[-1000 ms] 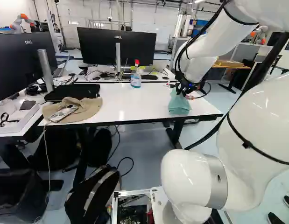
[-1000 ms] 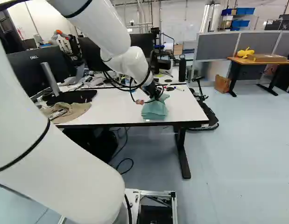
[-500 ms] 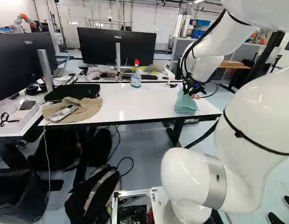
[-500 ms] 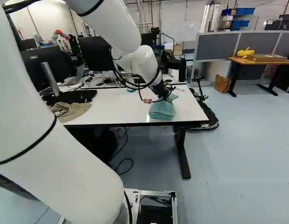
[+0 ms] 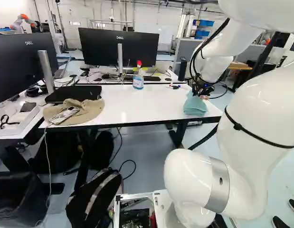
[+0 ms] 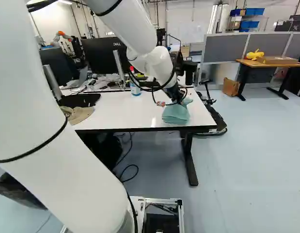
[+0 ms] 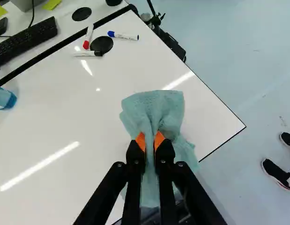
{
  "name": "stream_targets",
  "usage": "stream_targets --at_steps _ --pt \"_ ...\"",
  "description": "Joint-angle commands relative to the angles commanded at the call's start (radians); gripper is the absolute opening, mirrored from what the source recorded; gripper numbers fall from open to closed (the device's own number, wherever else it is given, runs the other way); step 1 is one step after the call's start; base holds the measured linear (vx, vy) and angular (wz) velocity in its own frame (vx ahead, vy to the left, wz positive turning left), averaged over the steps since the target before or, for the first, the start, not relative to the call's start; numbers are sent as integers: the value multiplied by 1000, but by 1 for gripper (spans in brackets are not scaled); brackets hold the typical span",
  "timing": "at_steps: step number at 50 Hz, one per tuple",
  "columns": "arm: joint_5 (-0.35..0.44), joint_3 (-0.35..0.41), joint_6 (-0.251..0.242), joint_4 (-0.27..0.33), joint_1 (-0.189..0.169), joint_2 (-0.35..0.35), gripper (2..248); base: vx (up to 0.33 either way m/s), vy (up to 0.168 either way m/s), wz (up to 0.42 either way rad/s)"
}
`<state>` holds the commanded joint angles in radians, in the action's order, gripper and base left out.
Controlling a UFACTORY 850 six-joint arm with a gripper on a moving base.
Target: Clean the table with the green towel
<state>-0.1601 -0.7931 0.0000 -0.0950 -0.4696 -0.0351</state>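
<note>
Near the right end of the white table [image 5: 137, 107], the gripper [image 5: 198, 90] points down in the left base view with the green towel [image 5: 195, 106] under it. The wrist view has the gripper [image 7: 150, 140] shut on the towel [image 7: 154, 110], a fold of cloth pinched between both orange pads. The cloth spreads ahead of the fingers and beneath them, near the table's corner. Its lower part appears to lie on the tabletop; the contact under the fingers is hidden.
Markers [image 7: 123, 36] lie by a black disc [image 7: 102, 44] near the table's far edge. A spray bottle [image 5: 138, 78] stands farther left, and a tan hat with a phone [image 5: 75, 111] lies at the left end. Monitors [image 5: 119, 50] stand behind. Another robot [image 5: 23, 21] is far back.
Towel and gripper have moved together to the right along the table, toward its right end. The arm has swung with them; the base has stayed put.
</note>
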Motion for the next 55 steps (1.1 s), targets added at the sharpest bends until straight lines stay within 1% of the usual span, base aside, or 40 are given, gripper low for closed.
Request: stream_targets --at_steps 5,24,25,30,31,35,36,40,41,45,46,51,52,55 --pt "0 4 0 0 9 -4 41 0 0 0" --pt "0 4 0 0 9 -4 41 0 0 0" --pt "0 4 0 0 9 -4 52 0 0 0" --pt "0 4 0 0 9 -4 52 0 0 0" --pt "0 4 0 0 9 -4 85 0 0 0" --pt "0 4 0 0 9 -4 85 0 0 0" --pt "0 4 0 0 9 -4 120 0 0 0" --pt "0 4 0 0 9 -4 120 0 0 0" --pt "0 4 0 0 9 -4 155 0 0 0" --pt "0 4 0 0 9 -4 155 0 0 0" --pt "0 4 0 0 9 -4 191 0 0 0" --pt "0 4 0 0 9 -4 191 0 0 0" --pt "0 4 0 0 9 -4 229 0 0 0" --pt "0 4 0 0 9 -4 229 0 0 0"
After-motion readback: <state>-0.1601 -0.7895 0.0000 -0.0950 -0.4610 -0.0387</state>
